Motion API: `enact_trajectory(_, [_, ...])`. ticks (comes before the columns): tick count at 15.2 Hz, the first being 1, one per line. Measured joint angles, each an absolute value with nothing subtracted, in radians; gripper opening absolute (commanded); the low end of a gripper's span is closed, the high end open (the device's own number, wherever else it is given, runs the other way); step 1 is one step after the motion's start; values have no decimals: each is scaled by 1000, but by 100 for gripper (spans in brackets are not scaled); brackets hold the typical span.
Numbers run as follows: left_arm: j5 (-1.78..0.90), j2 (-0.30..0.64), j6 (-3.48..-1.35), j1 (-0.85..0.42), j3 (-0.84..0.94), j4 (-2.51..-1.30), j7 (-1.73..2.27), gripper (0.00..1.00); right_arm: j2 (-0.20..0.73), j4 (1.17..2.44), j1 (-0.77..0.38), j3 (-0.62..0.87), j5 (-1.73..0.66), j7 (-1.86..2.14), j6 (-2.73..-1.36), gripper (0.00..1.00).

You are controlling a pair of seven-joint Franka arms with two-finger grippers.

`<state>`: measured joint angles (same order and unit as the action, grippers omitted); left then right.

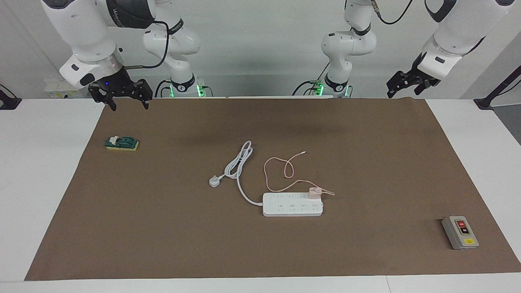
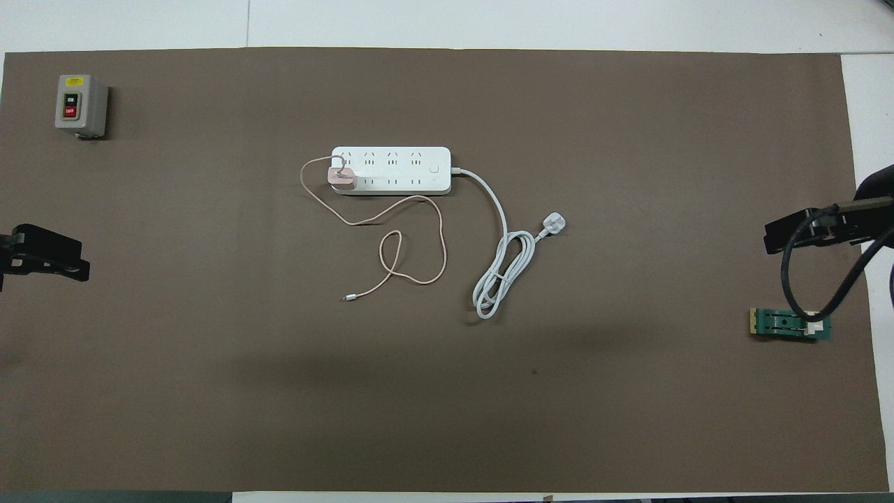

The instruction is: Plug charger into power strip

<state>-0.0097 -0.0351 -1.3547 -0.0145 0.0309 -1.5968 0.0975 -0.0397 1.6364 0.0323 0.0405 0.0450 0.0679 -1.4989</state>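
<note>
The pale pink charger [image 1: 314, 192] [image 2: 342, 178] sits in an end socket of the white power strip [image 1: 293, 205] [image 2: 398, 161], in the row nearer the robots. Its thin pink cable [image 1: 276, 167] [image 2: 419, 244] loops loosely over the mat toward the robots. My left gripper [image 1: 402, 93] [image 2: 80, 257] hangs open and holds nothing, over the mat's edge at the left arm's end. My right gripper [image 1: 129, 106] [image 2: 772, 239] is open too and holds nothing, up over the mat's edge at the right arm's end, near a green block.
The strip's thick white cord ends in a white three-pin plug [image 1: 214, 181] [image 2: 554, 223] lying loose on the brown mat [image 1: 163, 228]. A grey box with red and black buttons [image 1: 460, 232] [image 2: 80, 105] stands at the left arm's end. A green block [image 1: 121, 143] [image 2: 789, 324] lies at the right arm's end.
</note>
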Motion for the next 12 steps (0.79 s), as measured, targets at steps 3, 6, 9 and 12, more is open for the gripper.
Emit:
enact_trajectory(3, [-10, -28, -1349, -15, 31, -1597, 97, 100, -40, 1636, 32, 40, 45, 68, -1499, 100])
enact_trajectory(6, [-14, -26, -1348, -15, 28, -1592, 97, 100, -40, 1636, 32, 40, 45, 68, -1499, 100])
enact_trajectory(9, [-15, -26, -1359, -15, 22, -1588, 97, 100, -40, 1636, 32, 40, 45, 68, -1499, 100])
enact_trajectory(12, [-15, -24, -1375, -15, 22, -1587, 97, 100, -40, 1636, 32, 40, 45, 68, -1499, 100])
